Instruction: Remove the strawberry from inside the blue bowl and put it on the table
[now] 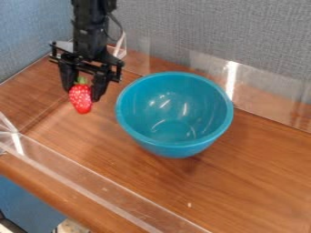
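A small red strawberry (82,99) with a green top hangs just above the brown table (73,155), left of the blue bowl (174,114). My black gripper (83,85) points straight down and is shut on the strawberry's upper part. The teal-blue bowl stands upright in the middle of the table, and its inside shows nothing but glossy reflections. A clear gap lies between the strawberry and the bowl's left rim.
Low clear acrylic walls (261,86) run along the table's edges, at the back right and along the front (73,187). A grey-blue fabric wall stands behind the table. Bare wood lies under and in front of the gripper.
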Available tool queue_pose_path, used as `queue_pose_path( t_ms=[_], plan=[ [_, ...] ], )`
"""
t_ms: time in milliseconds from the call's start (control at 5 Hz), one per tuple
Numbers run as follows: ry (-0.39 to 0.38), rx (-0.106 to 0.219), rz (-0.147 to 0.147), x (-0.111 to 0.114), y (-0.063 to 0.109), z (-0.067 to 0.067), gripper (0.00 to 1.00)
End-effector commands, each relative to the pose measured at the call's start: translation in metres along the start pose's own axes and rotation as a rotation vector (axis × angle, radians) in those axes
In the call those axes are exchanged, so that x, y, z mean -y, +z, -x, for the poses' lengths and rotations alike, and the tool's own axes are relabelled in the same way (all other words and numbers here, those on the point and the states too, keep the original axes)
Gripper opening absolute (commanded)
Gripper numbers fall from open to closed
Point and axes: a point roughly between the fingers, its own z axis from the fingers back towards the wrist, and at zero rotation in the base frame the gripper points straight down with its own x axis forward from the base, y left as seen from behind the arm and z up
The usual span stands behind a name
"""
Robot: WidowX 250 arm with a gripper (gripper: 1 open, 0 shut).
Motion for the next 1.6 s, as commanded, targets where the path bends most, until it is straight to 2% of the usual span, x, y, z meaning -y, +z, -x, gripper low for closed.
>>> queue_pose_path(
  t_ms=[0, 200, 600, 1400],
  plan=[
    [-0.01, 0.084, 0.004, 0.002, 0.022, -0.013, 0.0],
    [-0.016, 0.116, 0.011, 0.002, 0.034, -0.018, 0.0],
    [-0.032, 0.106, 0.014, -0.001, 0.011, -0.024, 0.0],
    [-0.056, 0.132, 0.009, -0.011, 0.008, -0.028, 0.0]
  ],
)
